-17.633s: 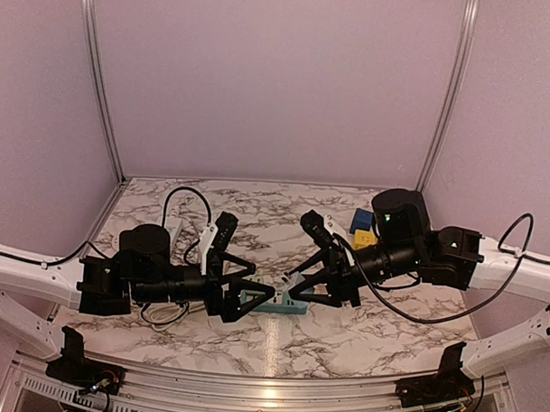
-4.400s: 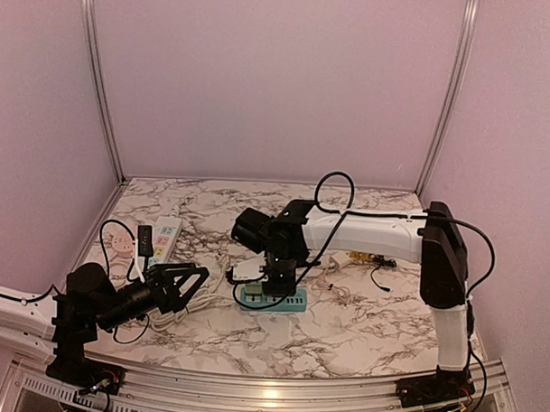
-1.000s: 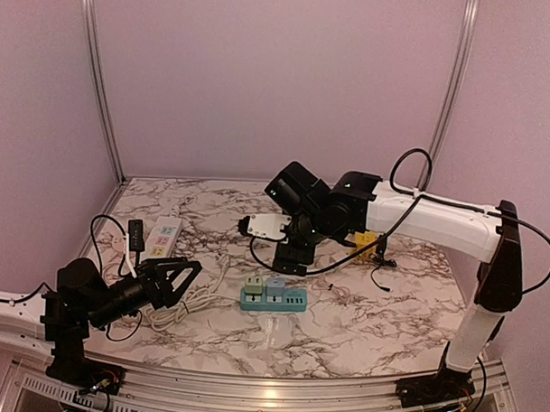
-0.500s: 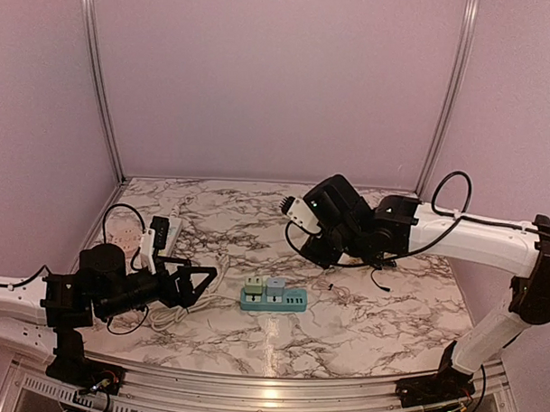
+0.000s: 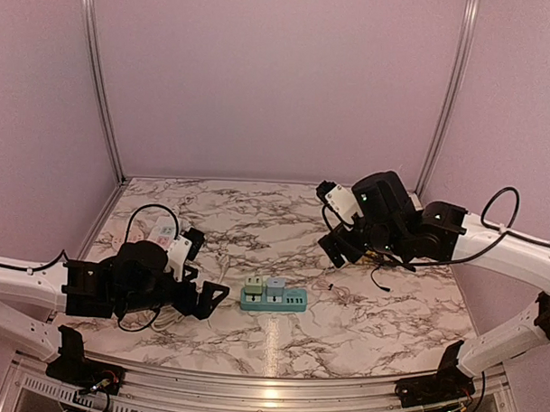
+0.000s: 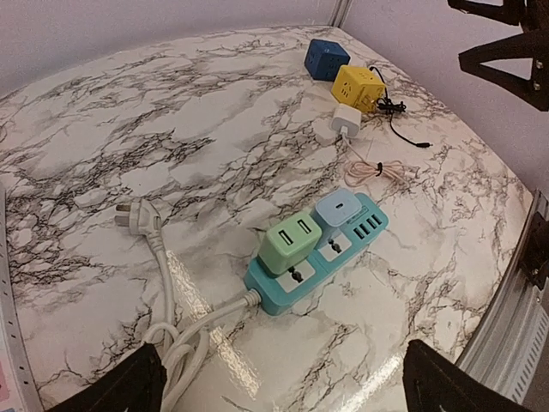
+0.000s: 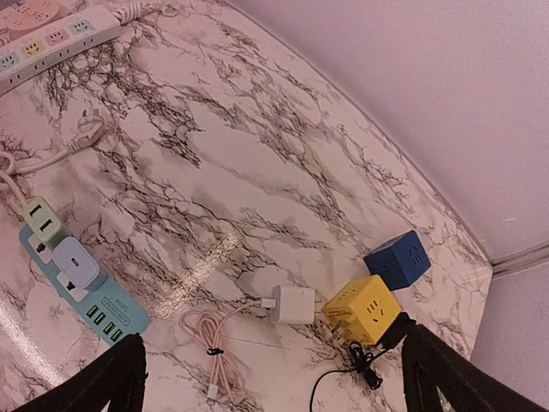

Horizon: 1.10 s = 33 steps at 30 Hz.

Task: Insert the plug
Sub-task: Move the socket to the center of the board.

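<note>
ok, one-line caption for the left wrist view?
Teal power strip on marble table, green adapter and light-blue adapter seated, its own white plug lying loose.

I'm looking down on the marble worktop (image 7: 257, 172), my jaws spread wide at the bottom corners. The teal strip (image 7: 111, 313) lies lower left with a green plug (image 7: 43, 219) and a pale blue plug (image 7: 73, 257) seated in it. A white charger (image 7: 292, 305) sits just beside the yellow cube (image 7: 360, 307), with the blue cube (image 7: 396, 257) just beyond. A pink cable (image 7: 210, 339) is coiled near the charger.
</note>
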### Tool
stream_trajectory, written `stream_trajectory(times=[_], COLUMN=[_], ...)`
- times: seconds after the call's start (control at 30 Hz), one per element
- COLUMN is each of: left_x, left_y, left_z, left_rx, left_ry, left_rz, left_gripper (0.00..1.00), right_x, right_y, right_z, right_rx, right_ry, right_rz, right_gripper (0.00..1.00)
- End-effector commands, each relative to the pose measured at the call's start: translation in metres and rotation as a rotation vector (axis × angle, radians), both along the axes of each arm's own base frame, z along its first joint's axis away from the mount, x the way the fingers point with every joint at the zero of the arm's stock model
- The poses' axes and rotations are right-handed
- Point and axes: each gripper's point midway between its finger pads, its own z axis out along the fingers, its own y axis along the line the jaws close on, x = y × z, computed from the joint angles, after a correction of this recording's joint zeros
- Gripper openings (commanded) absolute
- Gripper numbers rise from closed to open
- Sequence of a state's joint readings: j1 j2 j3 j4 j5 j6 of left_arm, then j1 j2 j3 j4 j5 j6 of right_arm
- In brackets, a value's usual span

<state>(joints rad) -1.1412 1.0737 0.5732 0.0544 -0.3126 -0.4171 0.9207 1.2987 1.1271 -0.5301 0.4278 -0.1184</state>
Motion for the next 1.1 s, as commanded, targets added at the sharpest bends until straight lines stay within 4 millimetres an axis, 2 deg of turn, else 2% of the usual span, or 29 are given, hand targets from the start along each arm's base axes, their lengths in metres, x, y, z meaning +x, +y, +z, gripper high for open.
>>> stream_trajectory(times=[0.0,0.2,0.67,0.87,1.07], left_x=[-0.008,-0.001,0.03,0.044,0.044], left_y=[-0.015,-0.024,-0.042,-0.048,-0.06], left_z=[-0.01,-0.036,-0.091,-0.101,-0.108], left_rx=[0.065,0.187,0.338,0.398,0.41], left_ry=[-0.005,-0.02,-0.027,-0.081,-0.129], left_rz=[-0.114,-0.145,-0.187,-0.252,-0.392], left_gripper=[0.99,0.99,0.99,0.99,0.99], right_x=[-0.018,-0.031,-0.044,-0.046,-0.049], right_y=[0.014,0.015,0.01,0.008,0.007], right_z=[0.003,0.016,0.007,0.013,0.017], right_rx=[0.167,0.249,0.297,0.314,0.33], right_ry=[0.074,0.077,0.13,0.125,0.131], right_rz=[0.052,0.103,0.095,0.1,0.105], right_gripper=[0.98,0.98,0.95,0.95,0.94])
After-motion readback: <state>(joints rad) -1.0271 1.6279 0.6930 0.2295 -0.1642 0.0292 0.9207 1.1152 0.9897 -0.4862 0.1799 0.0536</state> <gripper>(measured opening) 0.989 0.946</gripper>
